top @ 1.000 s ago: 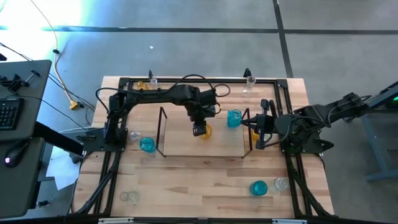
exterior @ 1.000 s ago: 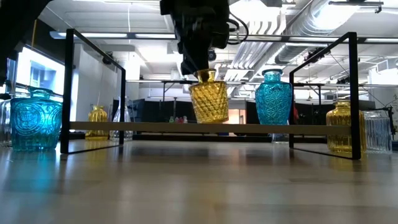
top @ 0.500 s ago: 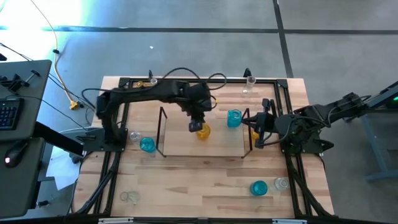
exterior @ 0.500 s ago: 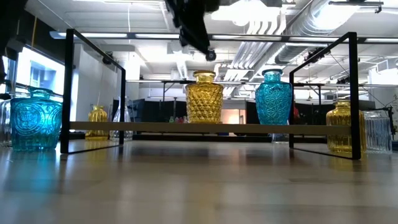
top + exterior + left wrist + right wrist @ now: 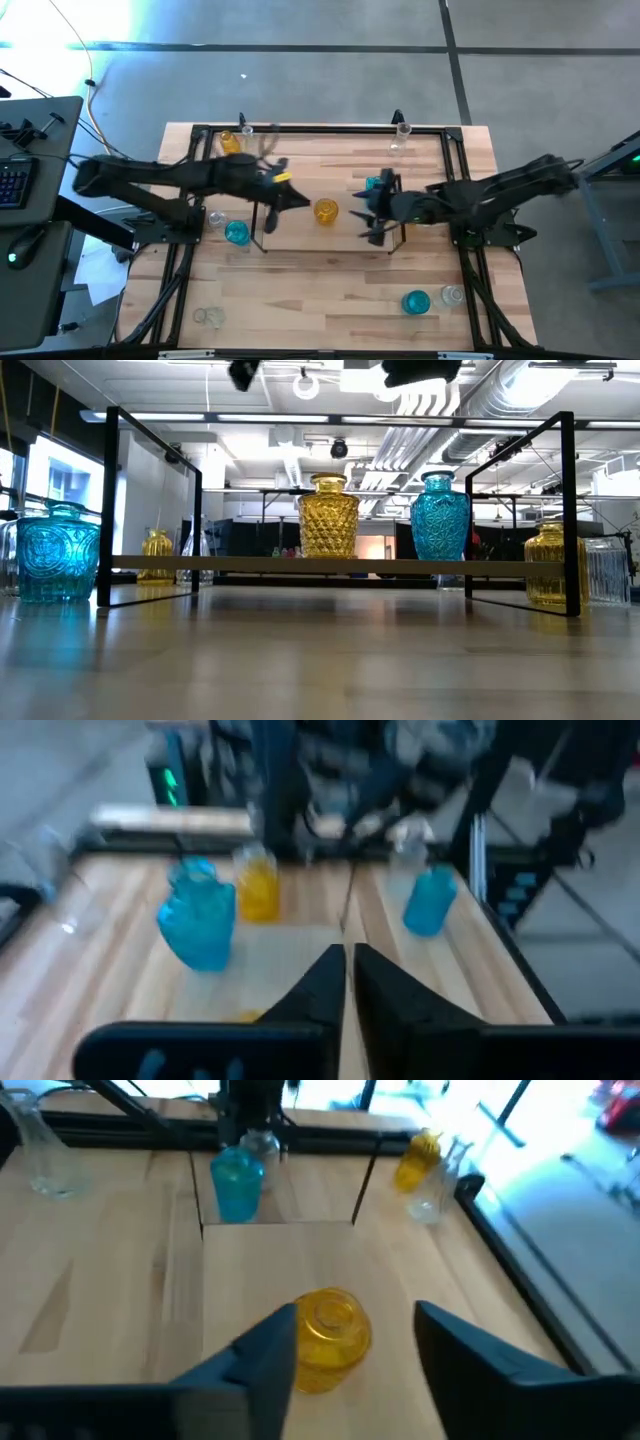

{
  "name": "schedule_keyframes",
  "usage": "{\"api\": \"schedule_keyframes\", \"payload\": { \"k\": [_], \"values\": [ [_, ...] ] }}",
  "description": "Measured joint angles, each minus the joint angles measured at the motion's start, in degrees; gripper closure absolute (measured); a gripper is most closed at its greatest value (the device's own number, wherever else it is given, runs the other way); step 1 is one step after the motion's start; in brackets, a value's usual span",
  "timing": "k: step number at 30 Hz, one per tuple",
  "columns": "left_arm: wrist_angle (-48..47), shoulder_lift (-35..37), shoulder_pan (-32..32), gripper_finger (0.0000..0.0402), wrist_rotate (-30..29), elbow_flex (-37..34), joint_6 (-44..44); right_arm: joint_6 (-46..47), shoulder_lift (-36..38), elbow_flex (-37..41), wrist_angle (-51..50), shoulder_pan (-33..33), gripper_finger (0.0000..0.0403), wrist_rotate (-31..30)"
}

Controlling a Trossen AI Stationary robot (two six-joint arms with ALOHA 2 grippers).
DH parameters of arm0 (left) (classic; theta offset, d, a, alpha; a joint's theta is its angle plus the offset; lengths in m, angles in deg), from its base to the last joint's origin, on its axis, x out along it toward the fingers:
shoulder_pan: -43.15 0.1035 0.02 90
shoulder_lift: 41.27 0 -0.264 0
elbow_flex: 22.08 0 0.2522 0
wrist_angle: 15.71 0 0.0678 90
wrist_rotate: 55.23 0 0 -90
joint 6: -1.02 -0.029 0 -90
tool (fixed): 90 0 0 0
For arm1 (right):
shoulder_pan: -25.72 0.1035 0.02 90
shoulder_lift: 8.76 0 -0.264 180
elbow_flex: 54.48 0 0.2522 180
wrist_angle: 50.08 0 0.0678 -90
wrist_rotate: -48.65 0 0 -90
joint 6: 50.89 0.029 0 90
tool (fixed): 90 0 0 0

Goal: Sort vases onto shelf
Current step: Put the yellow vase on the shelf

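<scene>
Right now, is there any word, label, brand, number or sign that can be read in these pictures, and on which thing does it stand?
None can be read.
The yellow vase and the blue vase on the shelf carry only pressed glass patterns, no lettering.
The keyboard beside the table is too small to read.
The left gripper and right gripper show no markings.

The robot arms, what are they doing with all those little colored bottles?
They are sorting glass vases onto the shelf. A yellow vase and a blue vase stand upright on it. The left gripper, fingers together and holding nothing, is beside the yellow vase near the shelf's middle. The right gripper, open, reaches over the shelf's right end, facing the yellow vase. More vases wait around the table.
</scene>
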Motion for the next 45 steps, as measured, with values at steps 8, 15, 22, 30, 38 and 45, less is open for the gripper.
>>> {"api": "schedule_keyframes", "payload": {
  "k": [8,15,22,30,38,45],
  "values": [
    [9.8,15.9,-0.6,0.0397,-5.8,-14.7,0.5,5.7,-12.6,-5.8,0.5,-4.2,0.0113,4.0],
    [9.9,24.8,-0.6,0.0397,-9.5,-20.0,-1.0,8.0,-21.3,-9.5,0.8,-7.5,0.0108,7.1],
    [9.6,29.0,-0.6,0.0397,-10.0,-23.2,-1.1,10.7,-24.8,-10.6,1.3,-9.3,0.0109,8.6],
    [9.2,30.2,-0.6,0.0397,-11.2,-24.3,-1.1,12.5,-24.9,-10.6,-0.9,-10.0,0.0171,9.8],
    [9.1,30.2,-0.6,0.0397,-11.2,-24.3,-1.1,13.0,-24.8,-10.6,-2.3,-10.2,0.0231,9.8],
    [9.1,30.2,-0.6,0.0397,-11.3,-24.3,0.0,13.2,-23.2,-10.6,-7.4,-11.5,0.0225,6.5]
  ]
}}
